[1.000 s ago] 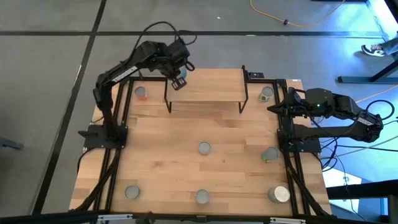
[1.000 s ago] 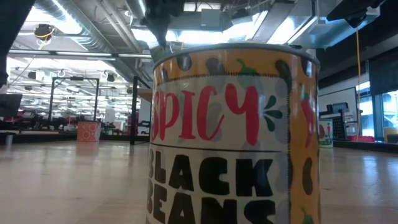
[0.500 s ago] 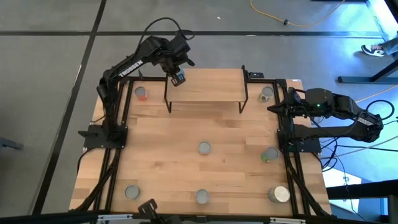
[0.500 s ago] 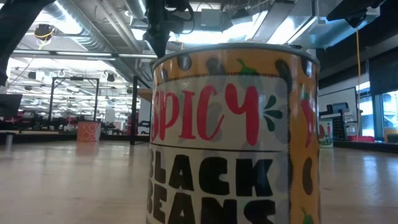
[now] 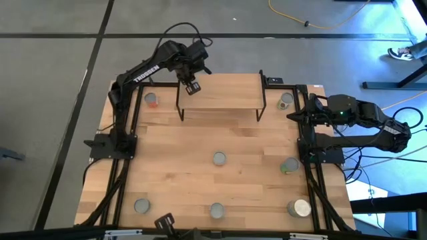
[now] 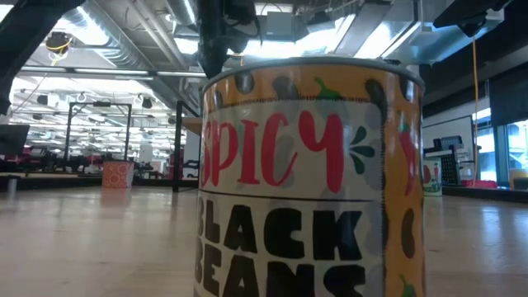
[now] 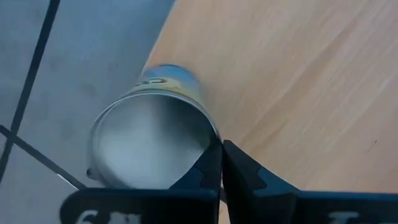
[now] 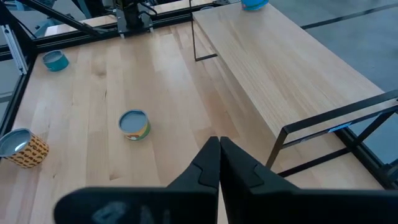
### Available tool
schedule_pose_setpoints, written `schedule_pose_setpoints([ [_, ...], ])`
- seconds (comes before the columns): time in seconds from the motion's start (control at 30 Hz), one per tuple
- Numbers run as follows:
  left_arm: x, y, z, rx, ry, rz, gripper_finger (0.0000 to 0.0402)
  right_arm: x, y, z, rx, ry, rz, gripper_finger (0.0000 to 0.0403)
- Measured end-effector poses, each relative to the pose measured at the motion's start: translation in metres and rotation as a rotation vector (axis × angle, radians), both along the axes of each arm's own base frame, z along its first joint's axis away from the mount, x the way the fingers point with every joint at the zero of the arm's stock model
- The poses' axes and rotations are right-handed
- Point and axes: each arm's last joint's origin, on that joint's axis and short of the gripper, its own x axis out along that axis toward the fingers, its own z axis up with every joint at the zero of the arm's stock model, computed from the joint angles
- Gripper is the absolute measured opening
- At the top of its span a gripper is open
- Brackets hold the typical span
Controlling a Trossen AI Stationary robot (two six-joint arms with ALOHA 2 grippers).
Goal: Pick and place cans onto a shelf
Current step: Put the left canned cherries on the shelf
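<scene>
The shelf (image 5: 220, 93) stands at the table's far middle, on thin black legs. A can (image 7: 149, 134) with a silvery top and a blue-yellow label stands upright on the shelf's far left corner. My left gripper (image 7: 221, 149) points down steeply over that corner (image 5: 193, 85), shut, its tips beside the can's top rim. My right gripper (image 8: 219, 146) waits shut at the table's right edge (image 5: 298, 115). Several more cans stand on the table, among them a red-orange one (image 5: 151, 100) and one in the middle (image 5: 219, 159). My left gripper's shut fingertips come down from above right at the rim of the can's top (image 7: 208, 138). Nothing lies between the fingers. Whether the tips touch the rim, I cannot tell.
A green can (image 5: 285, 101) and another (image 5: 289, 165) stand by the right arm. Along the near edge stand two cans (image 5: 141, 206) (image 5: 217, 211) and a wider one (image 5: 300, 209). A yellow "Spicy Black Beans" can (image 6: 309, 177) fills the low view.
My left gripper has come down over the shelf's far left corner and tipped a little steeper, staying shut. The can on the shelf has kept its place.
</scene>
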Motion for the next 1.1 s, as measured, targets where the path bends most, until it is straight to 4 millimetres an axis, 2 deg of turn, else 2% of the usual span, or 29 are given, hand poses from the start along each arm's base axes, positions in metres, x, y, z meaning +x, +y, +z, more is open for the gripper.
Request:
schedule_pose_setpoints([
  [0.13,0.006,0.0,-0.007,-0.018,0.021,-0.026,0.0,0.0,0.0,0.0,0.0,0.0,0.0,0.0006],
  [0.37,0.007,-0.002,-0.007,-0.021,0.023,-0.034,0.0,0.0,0.0,0.0,0.001,0.0,0.0,0.0006],
  [0.47,0.004,-0.004,0.001,-0.014,0.016,-0.032,0.0,0.0,0.0,0.0,0.001,0.0,0.0,0.0006],
  [0.73,-0.004,-0.006,0.04,0.085,-0.097,-0.03,0.0,0.0,0.0,0.0,0.001,-0.001,0.0,0.0006],
  [1.1,-0.005,-0.006,0.034,0.015,-0.088,-0.03,0.0,0.0,0.0,0.0,0.001,0.0,0.0,0.0006],
])
